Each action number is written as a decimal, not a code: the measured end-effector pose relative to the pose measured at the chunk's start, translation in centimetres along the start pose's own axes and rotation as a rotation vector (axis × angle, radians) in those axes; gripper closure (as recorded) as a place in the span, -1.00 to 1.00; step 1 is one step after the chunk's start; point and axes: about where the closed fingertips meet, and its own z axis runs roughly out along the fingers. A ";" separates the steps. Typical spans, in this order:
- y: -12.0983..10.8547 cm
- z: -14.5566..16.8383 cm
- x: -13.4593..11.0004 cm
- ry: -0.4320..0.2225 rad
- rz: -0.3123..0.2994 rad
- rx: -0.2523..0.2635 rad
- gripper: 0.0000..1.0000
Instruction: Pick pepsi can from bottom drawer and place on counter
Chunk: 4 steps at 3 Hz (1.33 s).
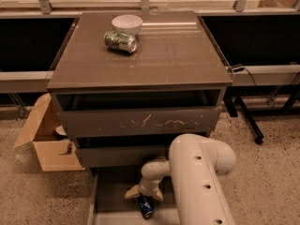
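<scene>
Counter (178,55): meant as drop-off.
Bottom drawer (112,196): pulled out for reach.
Gripper (144,194): spread wide over pepsi can (146,207).

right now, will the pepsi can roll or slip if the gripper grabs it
The pepsi can seems to lie on its side in the bottom drawer, so a nudge may roll it. Its smooth round wall could slip from the open gripper just above it.
</scene>
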 end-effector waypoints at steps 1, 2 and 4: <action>-0.2 1.1 0.1 -0.031 -0.010 -0.008 -0.94; -0.4 1.8 0.1 -0.051 -0.015 -0.012 -0.49; -0.7 2.1 -0.1 -0.066 -0.014 -0.008 0.44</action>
